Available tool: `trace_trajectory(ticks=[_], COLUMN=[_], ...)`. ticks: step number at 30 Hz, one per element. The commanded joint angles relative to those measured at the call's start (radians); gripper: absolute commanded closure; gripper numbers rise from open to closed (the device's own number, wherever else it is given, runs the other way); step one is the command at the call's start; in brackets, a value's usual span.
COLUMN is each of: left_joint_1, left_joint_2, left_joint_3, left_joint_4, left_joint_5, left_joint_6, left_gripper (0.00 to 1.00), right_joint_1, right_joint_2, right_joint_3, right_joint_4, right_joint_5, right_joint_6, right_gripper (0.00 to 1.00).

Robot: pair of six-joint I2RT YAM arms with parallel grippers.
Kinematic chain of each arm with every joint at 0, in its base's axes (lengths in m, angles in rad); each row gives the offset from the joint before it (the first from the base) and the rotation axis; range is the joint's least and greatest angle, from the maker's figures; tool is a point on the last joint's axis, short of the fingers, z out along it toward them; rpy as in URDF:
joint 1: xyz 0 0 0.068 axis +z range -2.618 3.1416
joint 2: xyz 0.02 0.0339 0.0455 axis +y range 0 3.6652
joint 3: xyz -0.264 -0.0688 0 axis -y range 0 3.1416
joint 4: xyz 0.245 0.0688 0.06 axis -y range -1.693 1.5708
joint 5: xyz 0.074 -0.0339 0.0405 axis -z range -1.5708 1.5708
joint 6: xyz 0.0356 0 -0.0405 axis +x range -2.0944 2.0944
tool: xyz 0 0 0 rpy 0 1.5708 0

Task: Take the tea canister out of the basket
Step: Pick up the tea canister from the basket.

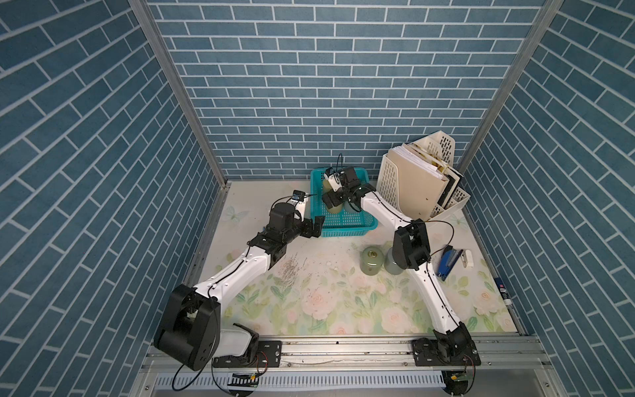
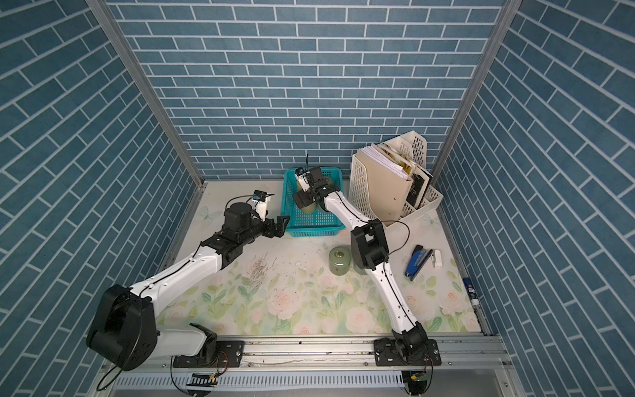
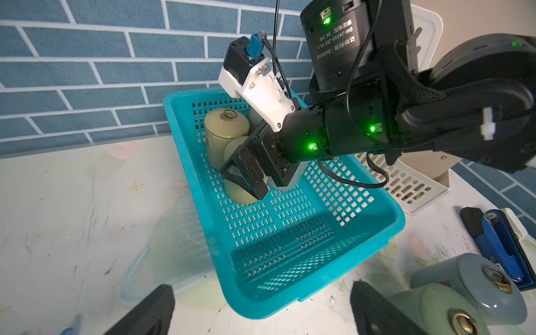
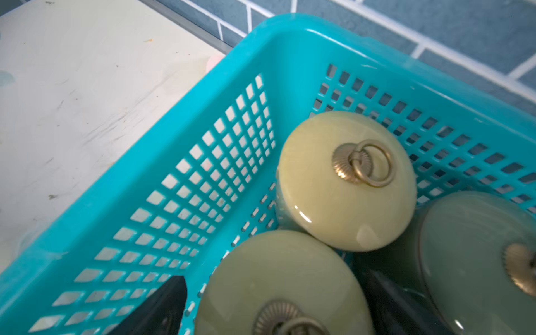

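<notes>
Left gripper [image 1: 316, 227] hung with jaws apart just beside the lower left corner of the basket [image 1: 343, 234], mid-frame in both top views. Farther back, right gripper [image 3: 261, 182] sat inside the basket, jaws spread wide on either side of a pale green tea canister [image 4: 275, 266], with two more canisters [image 4: 348, 179] close beside it.

Teal-blue basket [image 3: 290, 278] patterned with a grid of small square holes. In it, a glossy pale yellow-green tea canister [image 4: 345, 179] with a brass-coloured fitting [image 4: 348, 164] on its lid, and a darker grey-green canister [image 4: 470, 246]. The counter [image 1: 326, 302] is cream, printed with pink roses and green leaves. The walls [image 1: 309, 86] show blue bricks with white joints. A cream-white file holder [image 1: 390, 178] has perforated sides. The stapler [image 1: 448, 261] is blue and black. The arms [image 1: 237, 271] are white with black joints.
</notes>
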Motion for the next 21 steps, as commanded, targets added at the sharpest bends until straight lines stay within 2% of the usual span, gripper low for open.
trace_trajectory(ticks=[1,7,14,21], left_joint_1=[0.005,0.006,0.006,0.006], left_joint_2=[-0.019,-0.031,-0.046,-0.067], left_joint_3=[-0.023,-0.035,-0.044,-0.057], left_joint_4=[0.02,0.022,0.022,0.015], left_joint_5=[-0.015,-0.018,-0.017,-0.02], left_joint_6=[0.01,0.009,0.006,0.004], left_gripper=[0.0,0.0,0.0,0.0], right_joint_1=[0.014,0.042,0.052,0.053], right_joint_2=[0.026,-0.025,-0.029,-0.056], right_joint_3=[0.005,-0.095,-0.101,-0.135], right_joint_4=[-0.078,-0.045,-0.037,-0.016], right_joint_5=[-0.017,0.002,0.002,0.021], right_joint_6=[-0.041,-0.05,-0.024,-0.004], right_gripper=[0.03,0.09,0.18,0.48])
